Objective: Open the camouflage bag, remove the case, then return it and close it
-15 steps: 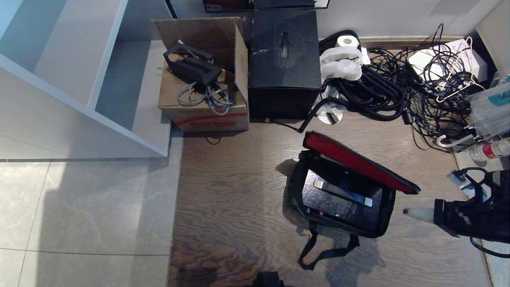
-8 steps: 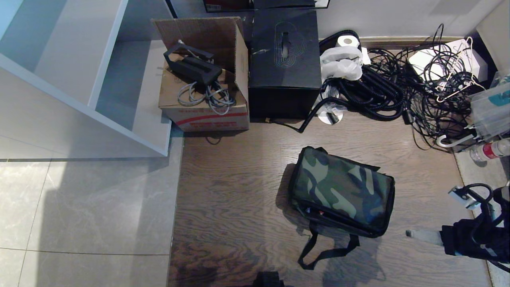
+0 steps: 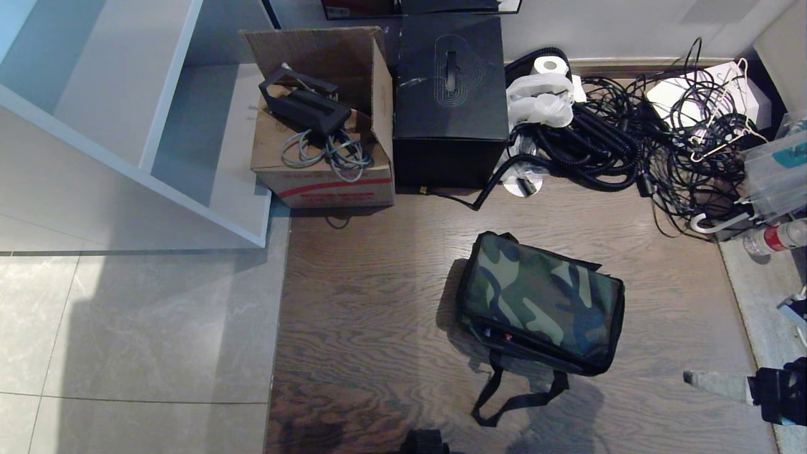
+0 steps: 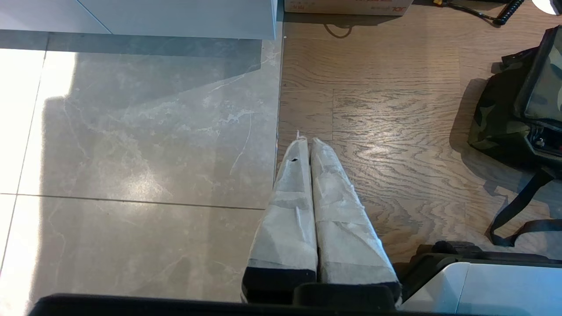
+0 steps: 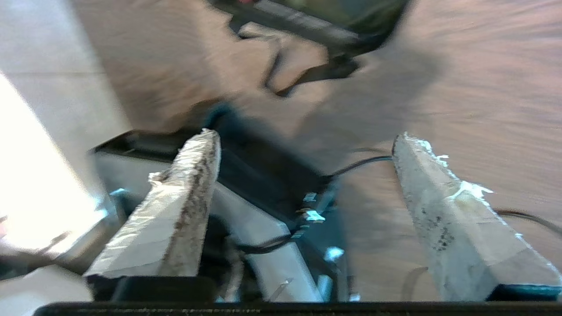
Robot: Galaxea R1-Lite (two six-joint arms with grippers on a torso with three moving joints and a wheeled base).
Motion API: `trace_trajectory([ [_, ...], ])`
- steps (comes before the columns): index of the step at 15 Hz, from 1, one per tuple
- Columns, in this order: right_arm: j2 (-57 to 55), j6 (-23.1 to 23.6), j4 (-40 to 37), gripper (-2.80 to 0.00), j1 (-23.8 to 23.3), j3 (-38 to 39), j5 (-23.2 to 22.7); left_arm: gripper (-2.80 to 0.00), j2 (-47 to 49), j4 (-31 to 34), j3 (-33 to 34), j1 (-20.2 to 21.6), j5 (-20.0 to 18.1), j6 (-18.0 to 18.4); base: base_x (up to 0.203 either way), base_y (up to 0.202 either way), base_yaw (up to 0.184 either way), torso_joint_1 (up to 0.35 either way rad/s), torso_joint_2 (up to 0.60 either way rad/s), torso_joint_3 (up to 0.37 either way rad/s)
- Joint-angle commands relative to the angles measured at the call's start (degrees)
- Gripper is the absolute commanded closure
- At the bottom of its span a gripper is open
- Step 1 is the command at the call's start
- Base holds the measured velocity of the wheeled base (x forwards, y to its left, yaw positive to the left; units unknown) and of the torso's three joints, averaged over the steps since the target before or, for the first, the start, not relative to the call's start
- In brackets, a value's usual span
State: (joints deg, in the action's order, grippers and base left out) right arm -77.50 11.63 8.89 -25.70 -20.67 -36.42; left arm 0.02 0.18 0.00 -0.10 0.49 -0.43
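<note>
Storage corner, cardboard box [image 3: 321,145], tangled cables [image 3: 630,145], bare floor

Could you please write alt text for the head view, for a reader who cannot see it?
A closed camouflage bag lies on wooden flooring, strap trailing forward. The right gripper sits apart from it at the right edge. Behind stand a black box and tangled cables.

A cardboard box [image 3: 321,170] stands open on the wooden floor [image 3: 365,302], with a black angular frame [image 3: 302,101] and a bundle of grey cable [image 3: 328,151] lying on it. Just beside it sits a tall black cube box [image 3: 449,94] with an oval pattern on its lid. Next to that lie a crumpled white plastic bag [image 3: 539,101], a toilet roll [image 3: 550,64] and a big tangle of black cables [image 3: 624,145]. A white shelf unit [image 3: 126,126] stands over grey floor tiles [image 3: 126,328]. A plastic bottle with a red label [image 3: 775,238] lies near the cables.
</note>
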Motion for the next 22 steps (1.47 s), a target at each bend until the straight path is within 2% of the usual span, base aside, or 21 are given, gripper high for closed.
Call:
trace_trajectory([
  [1, 13.5, 0.2, -1.1, 0.00, 0.1, 1.5, 4.6, 0.00, 0.0, 0.0, 0.0, 0.0, 0.0, 0.0, 0.000, 0.000, 0.000, 0.000, 0.00, 0.000],
  [3, 20.1, 1.4, -2.2, 0.00, 0.6, 2.5, 8.2, 0.00, 0.0, 0.0, 0.0, 0.0, 0.0, 0.0, 0.000, 0.000, 0.000, 0.000, 0.00, 0.000],
  [6, 28.5, 7.4, -6.2, 0.00, 2.2, 3.0, 13.3, 0.00, 0.0, 0.0, 0.0, 0.0, 0.0, 0.0, 0.000, 0.000, 0.000, 0.000, 0.00, 0.000],
  [8, 33.9, 8.4, -7.3, 0.00, 4.8, 4.0, 17.2, 0.00, 0.0, 0.0, 0.0, 0.0, 0.0, 0.0, 0.000, 0.000, 0.000, 0.000, 0.00, 0.000],
  [10, 39.8, 7.3, -7.2, 0.00, 9.2, 6.7, 24.1, 0.00, 0.0, 0.0, 0.0, 0.0, 0.0, 0.0, 0.000, 0.000, 0.000, 0.000, 0.00, 0.000],
  [14, 53.2, 2.8, -7.5, 0.00, 20.9, 14.3, 36.5, 0.00, 0.0, 0.0, 0.0, 0.0, 0.0, 0.0, 0.000, 0.000, 0.000, 0.000, 0.00, 0.000],
  [16, 59.2, 1.8, -7.5, 0.00, 24.2, 17.9, 38.9, 0.00, 0.0, 0.0, 0.0, 0.0, 0.0, 0.0, 0.000, 0.000, 0.000, 0.000, 0.00, 0.000],
  [22, 75.6, 0.5, -6.9, 0.00, 25.5, 19.9, 39.9, 0.00, 0.0, 0.0, 0.0, 0.0, 0.0, 0.0, 0.000, 0.000, 0.000, 0.000, 0.00, 0.000],
])
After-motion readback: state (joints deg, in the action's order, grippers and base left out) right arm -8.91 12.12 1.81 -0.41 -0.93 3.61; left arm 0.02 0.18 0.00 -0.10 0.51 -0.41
